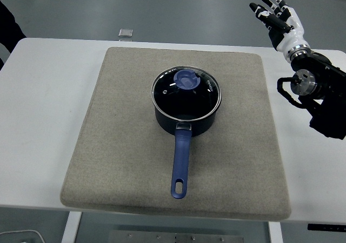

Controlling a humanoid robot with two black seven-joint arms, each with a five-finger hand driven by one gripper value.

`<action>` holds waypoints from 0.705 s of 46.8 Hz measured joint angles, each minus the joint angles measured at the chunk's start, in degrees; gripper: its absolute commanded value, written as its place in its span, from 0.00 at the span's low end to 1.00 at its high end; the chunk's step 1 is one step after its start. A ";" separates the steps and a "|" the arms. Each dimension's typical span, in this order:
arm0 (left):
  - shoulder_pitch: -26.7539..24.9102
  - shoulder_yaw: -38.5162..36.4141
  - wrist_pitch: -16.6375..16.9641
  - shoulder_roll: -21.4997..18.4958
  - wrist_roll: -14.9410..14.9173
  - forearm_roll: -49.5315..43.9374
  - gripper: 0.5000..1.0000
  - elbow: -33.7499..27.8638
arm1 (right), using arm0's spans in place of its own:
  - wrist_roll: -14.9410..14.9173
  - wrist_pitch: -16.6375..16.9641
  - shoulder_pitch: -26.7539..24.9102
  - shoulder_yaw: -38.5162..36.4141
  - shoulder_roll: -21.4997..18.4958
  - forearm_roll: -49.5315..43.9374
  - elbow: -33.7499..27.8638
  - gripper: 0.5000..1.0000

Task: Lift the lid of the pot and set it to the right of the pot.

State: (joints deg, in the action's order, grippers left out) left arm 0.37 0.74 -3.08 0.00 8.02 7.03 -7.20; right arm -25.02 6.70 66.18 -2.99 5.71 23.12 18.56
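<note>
A dark sleeve point(8, 29) showed at the top left edge. On the white table point(38, 119) lay a beige mat point(119, 156); at its centre stood the dark blue saucepan point(186, 113), its handle pointing toward the near edge. The glass lid point(185, 92) with a blue knob point(187, 80) sat on the pot. At the far right, the right hand point(277, 17) was raised above the table's edge, fingers spread, holding nothing.

A white rectangular table point(38, 119) with rounded corners stood on a smooth grey floor point(162, 8). A beige square felt mat point(119, 162) covered its middle. A small grey square object point(126, 33) lay beyond the far edge.
</note>
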 measured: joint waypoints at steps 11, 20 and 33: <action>0.61 -0.09 0.09 0.00 0.00 0.00 1.00 0.16 | 0.00 0.00 0.10 0.00 -0.08 0.00 0.03 0.81; 0.33 0.04 0.09 0.00 0.00 0.00 1.00 0.05 | -0.03 -0.02 0.09 0.00 -0.08 0.08 -0.02 0.80; 0.33 -0.04 0.09 0.00 -0.02 0.00 1.00 0.06 | -0.01 -0.04 0.28 0.00 0.12 0.04 -0.02 0.81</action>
State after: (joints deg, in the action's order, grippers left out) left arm 0.70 0.71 -2.98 0.00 7.99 7.03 -7.14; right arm -25.03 6.66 66.45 -2.99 5.83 23.15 18.54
